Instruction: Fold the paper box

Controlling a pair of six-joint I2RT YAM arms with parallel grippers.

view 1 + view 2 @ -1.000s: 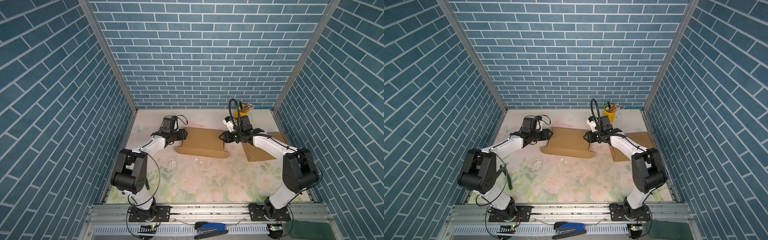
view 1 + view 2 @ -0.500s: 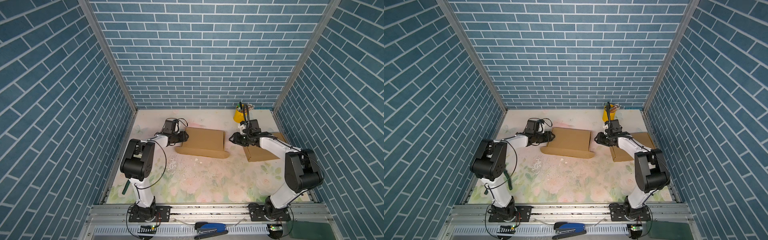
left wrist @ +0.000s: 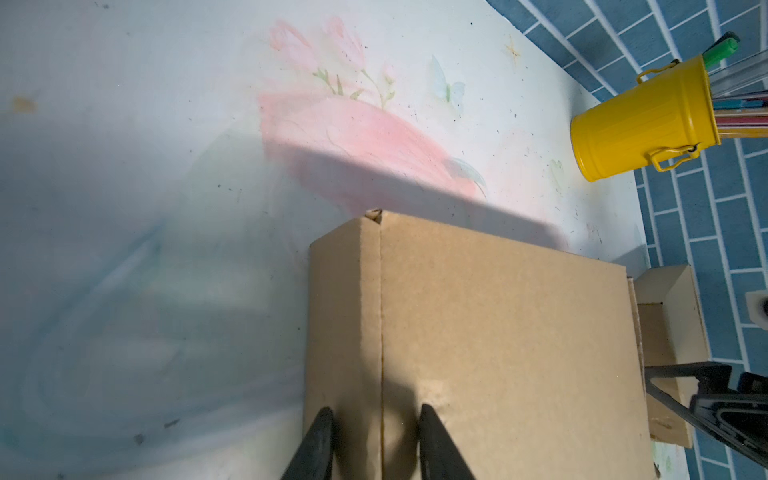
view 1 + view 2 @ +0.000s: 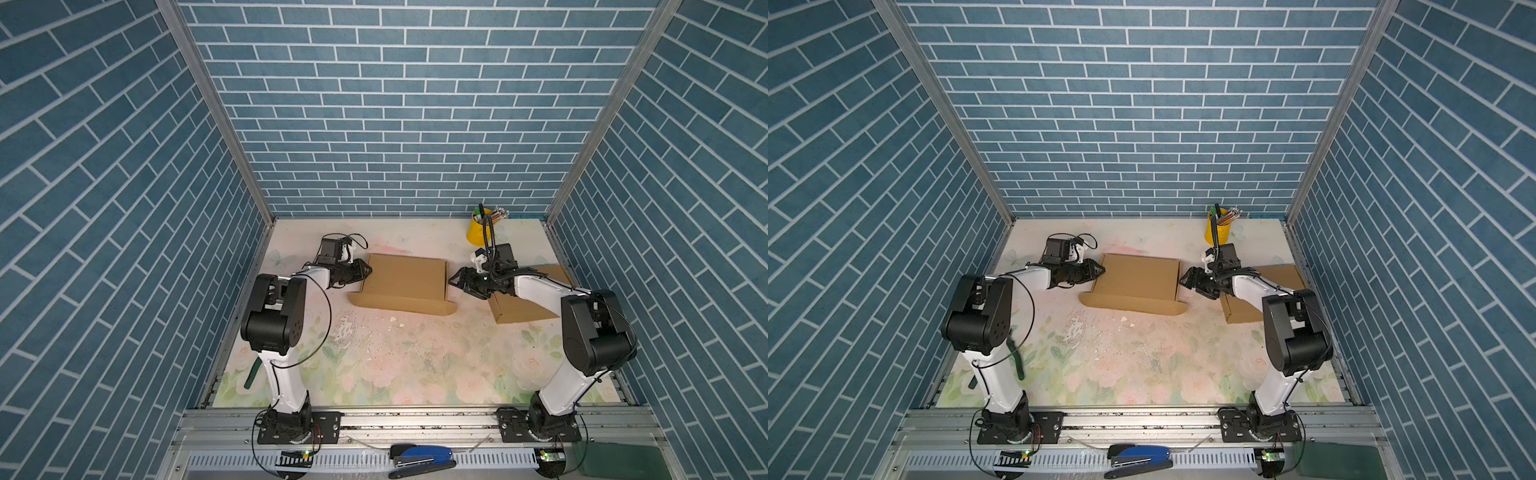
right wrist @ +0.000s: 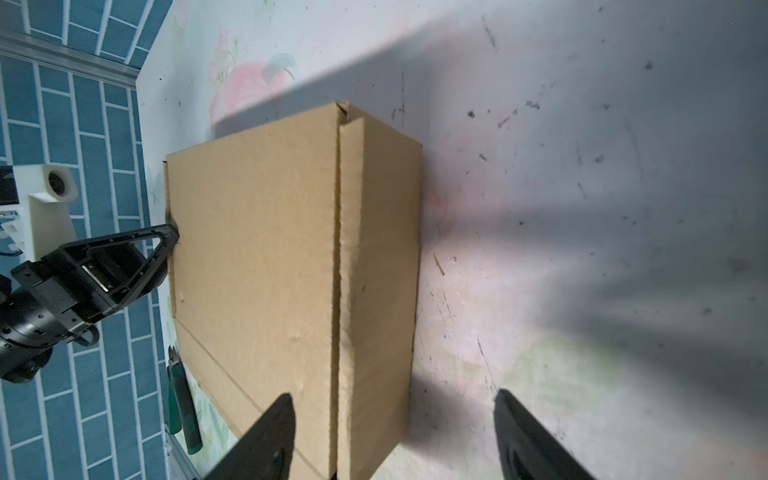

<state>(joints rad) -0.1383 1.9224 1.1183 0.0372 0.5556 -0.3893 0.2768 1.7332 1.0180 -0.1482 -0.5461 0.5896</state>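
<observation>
Brown cardboard box (image 4: pixel 405 282) lies on the bench (image 4: pixel 395 365) near the yellow metal pail (image 4: pixel 477 232). Pail-side, the right claw (image 4: pixel 453 279) gapes wide; opposite, the left claw (image 4: pixel 368 270) sits nearly closed at its edge, grip unclear.

Bright overhead light; paper box (image 3: pixel 498 332) throws soft, perhaps defocused, shadows.
</observation>
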